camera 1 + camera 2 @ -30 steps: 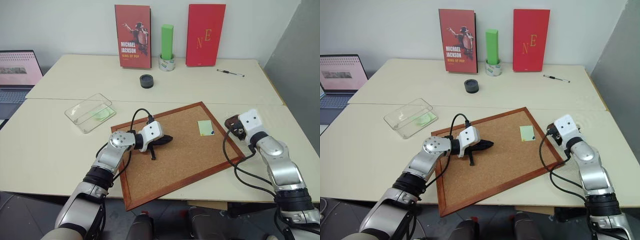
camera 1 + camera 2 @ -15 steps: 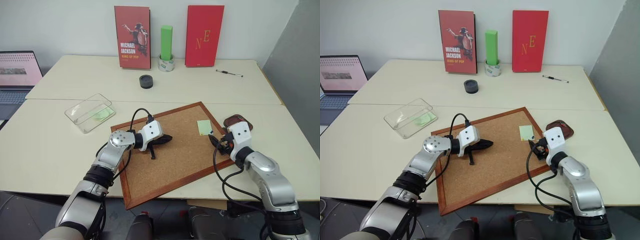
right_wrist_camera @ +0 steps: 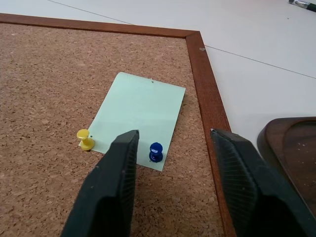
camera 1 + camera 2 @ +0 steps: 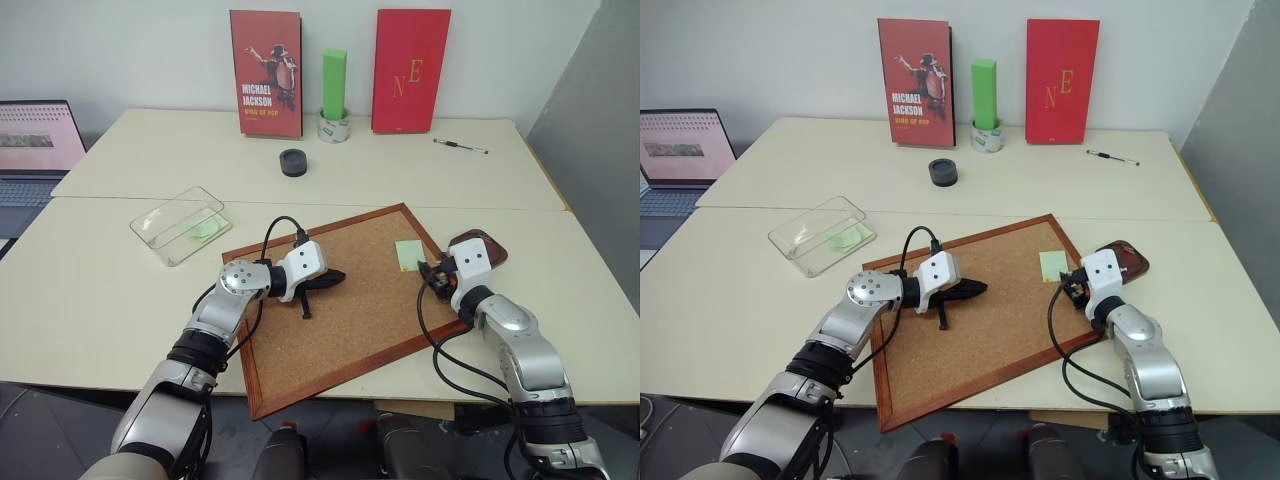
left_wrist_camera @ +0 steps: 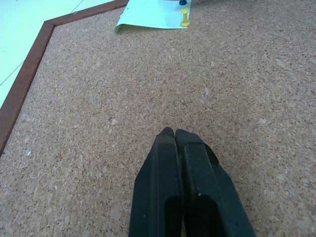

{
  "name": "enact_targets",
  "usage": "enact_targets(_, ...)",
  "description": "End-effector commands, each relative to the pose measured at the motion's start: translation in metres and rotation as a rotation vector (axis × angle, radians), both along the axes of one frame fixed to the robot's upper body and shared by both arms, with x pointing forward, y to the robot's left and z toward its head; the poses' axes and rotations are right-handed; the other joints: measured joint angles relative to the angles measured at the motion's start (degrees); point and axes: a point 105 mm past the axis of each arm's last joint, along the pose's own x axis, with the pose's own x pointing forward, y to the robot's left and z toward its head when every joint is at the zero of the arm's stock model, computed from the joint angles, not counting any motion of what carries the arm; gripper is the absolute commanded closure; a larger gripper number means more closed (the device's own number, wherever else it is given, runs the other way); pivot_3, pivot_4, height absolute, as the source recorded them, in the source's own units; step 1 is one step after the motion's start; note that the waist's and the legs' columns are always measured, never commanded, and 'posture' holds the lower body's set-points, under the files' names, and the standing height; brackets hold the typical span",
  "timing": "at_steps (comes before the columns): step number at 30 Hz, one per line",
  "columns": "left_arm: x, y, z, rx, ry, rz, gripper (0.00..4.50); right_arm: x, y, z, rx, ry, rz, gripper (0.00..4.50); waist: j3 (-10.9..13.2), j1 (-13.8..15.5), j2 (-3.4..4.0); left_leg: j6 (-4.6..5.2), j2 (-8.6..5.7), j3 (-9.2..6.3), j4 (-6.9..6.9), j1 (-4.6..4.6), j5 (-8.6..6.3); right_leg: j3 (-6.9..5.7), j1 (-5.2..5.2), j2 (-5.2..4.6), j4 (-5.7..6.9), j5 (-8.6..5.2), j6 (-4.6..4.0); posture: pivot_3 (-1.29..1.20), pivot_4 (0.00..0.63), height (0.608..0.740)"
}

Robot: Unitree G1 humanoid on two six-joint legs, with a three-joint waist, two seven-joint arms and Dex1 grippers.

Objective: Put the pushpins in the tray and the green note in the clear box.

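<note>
The green note [image 3: 140, 116] lies flat near the right corner of the corkboard [image 4: 340, 320]. A yellow pushpin [image 3: 85, 139] and a blue pushpin [image 3: 156, 151] stick in its near edge. My right gripper [image 3: 173, 143] is open just short of the note, and the blue pin stands between its fingers' lines, untouched. Right behind that hand, off the board, sits the dark red-brown tray [image 4: 484, 243]. The clear box [image 4: 180, 225] rests on the table at the left with a pale green patch inside. Over the board's middle, my left gripper [image 5: 173, 134] is shut and holds nothing.
A black puck [image 4: 293, 161] sits on the far table. Two red books, a green block [image 4: 334, 84] in a tape roll, and a pen [image 4: 461, 146] line the back. A laptop [image 4: 35, 140] stands at the far left.
My right hand has come down and to the left, from over the tray to the note's pinned edge. The left arm has kept still.
</note>
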Motion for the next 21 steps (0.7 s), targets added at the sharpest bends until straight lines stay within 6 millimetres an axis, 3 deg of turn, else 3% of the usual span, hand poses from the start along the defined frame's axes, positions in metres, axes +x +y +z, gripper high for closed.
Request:
enact_targets(1, 0.000, 0.011, -0.016, 0.073, 0.038, 0.033, 4.40, 0.002, 0.003, 0.014, -0.003, -0.052, 0.021, 3.15, 0.0, 0.0, 0.00, 0.00, 0.00, 0.00, 0.00, 0.00, 0.00, 0.00, 0.00, 0.00, 0.00, 0.00, 0.00, 0.00, 0.150, 0.740)
enact_targets(7, 0.000, 0.011, -0.017, 0.075, 0.037, 0.031, 4.40, -0.001, 0.007, 0.013, 0.038, -0.034, 0.039, 4.46, 0.0, -0.1, 0.00, 0.00, 0.00, 0.00, 0.00, 0.00, 0.00, 0.01, 0.00, 0.00, -0.02, 0.00, 0.00, 0.00, 0.150, 0.740)
enact_targets(13, 0.001, 0.011, -0.017, 0.080, 0.035, 0.027, 4.40, -0.001, 0.008, 0.020, 0.065, -0.044, 0.045, 4.46, 0.0, -0.2, 0.00, 0.00, 0.00, 0.00, -0.01, -0.01, 0.00, 0.01, 0.00, 0.00, -0.04, 0.00, 0.00, 0.00, 0.150, 0.740)
enact_targets(21, -0.001, 0.012, -0.018, 0.090, 0.035, 0.022, 4.40, -0.005, 0.011, 0.057, 0.078, -0.160, 0.078, 4.46, 0.0, -0.2, 0.00, 0.00, 0.00, 0.00, -0.05, -0.06, 0.00, 0.00, -0.06, 0.00, -0.07, 0.00, 0.00, 0.00, 0.150, 0.740)
